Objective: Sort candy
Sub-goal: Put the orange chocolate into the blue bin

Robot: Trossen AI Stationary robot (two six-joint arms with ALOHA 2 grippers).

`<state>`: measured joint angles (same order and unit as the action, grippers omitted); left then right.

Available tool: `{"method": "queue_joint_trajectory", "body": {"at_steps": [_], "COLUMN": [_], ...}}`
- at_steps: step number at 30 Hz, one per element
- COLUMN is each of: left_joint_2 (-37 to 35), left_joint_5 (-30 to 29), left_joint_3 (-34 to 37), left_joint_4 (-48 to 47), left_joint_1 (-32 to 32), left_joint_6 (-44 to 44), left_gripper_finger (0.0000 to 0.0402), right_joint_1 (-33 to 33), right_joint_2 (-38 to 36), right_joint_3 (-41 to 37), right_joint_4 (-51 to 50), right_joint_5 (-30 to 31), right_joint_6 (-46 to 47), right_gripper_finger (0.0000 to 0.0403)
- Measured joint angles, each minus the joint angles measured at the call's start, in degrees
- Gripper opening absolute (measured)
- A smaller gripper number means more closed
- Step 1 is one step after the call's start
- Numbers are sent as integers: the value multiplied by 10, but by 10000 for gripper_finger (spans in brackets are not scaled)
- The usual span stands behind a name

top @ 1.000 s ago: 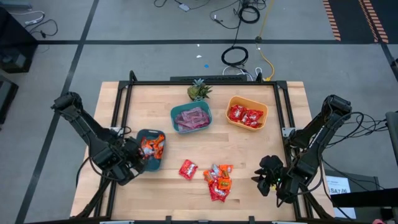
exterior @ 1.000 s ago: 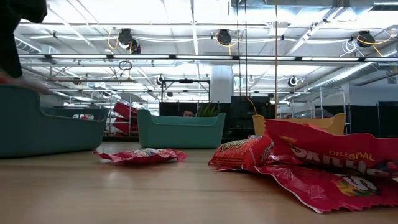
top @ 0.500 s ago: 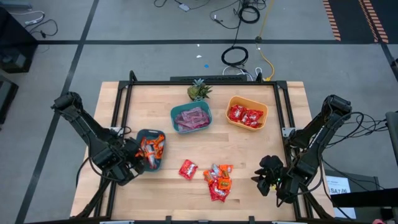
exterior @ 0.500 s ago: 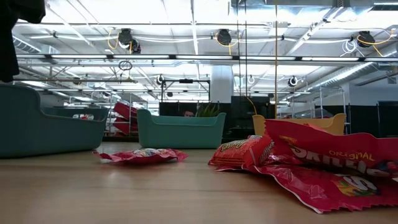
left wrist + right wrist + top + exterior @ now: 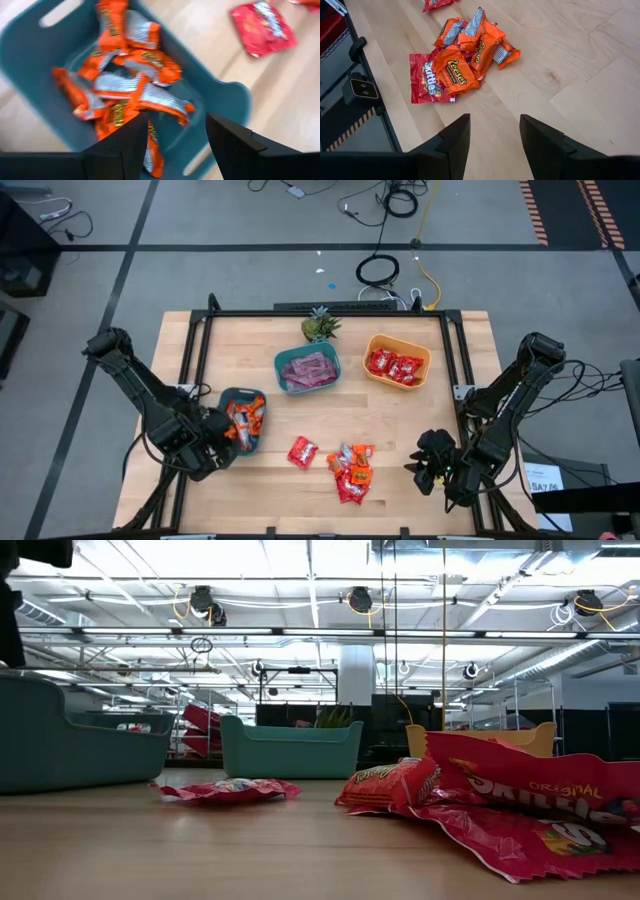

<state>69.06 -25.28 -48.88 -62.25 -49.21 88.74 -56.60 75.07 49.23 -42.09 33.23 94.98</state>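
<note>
Since a second ago, the left claw (image 5: 222, 442) has shifted slightly over the dark teal bin (image 5: 236, 402) and now stands open and empty, its arm bent low at the table's (image 5: 400, 420) left edge. Orange candies (image 5: 131, 85) lie piled in that bin. More candy (image 5: 351, 470) lies loose near the front, where the right claw (image 5: 432, 463) waits, open and empty.

Colours on the pale wood desk (image 5: 400, 430)

Orange-and-silver candy (image 5: 131, 85) fills a teal bowl (image 5: 232, 397); pink packets fill another teal bowl (image 5: 282, 360); red ones an orange bowl (image 5: 372, 341).
</note>
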Motion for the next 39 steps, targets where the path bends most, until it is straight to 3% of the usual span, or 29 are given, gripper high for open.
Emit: {"method": "queue_joint_trajectory", "body": {"at_steps": [8,12,17,28,34,39], "left_joint_2": [0,0,0,0,0,0], "left_joint_5": [-1,-1,-1,-2,-2,-3], "left_joint_3": [0,0,0,0,0,0], "left_joint_4": [67,118,174,199,200,215], "left_joint_1": [19,34,45,62,62,62], "left_joint_6": [-170,-303,-449,-460,-456,-456], "left_gripper_finger": [208,208,208,208,208,208], "right_joint_1": [0,0,1,61,133,203], "right_joint_2": [0,0,0,0,0,6], "right_joint_3": [0,0,0,0,0,0], "right_joint_4": [0,0,0,17,58,98], "right_joint_5": [0,0,0,0,-8,-88], "right_joint_6": [-1,-2,-68,-210,-296,-392], "right_gripper_finger": [162,162,162,162,162,162]}}
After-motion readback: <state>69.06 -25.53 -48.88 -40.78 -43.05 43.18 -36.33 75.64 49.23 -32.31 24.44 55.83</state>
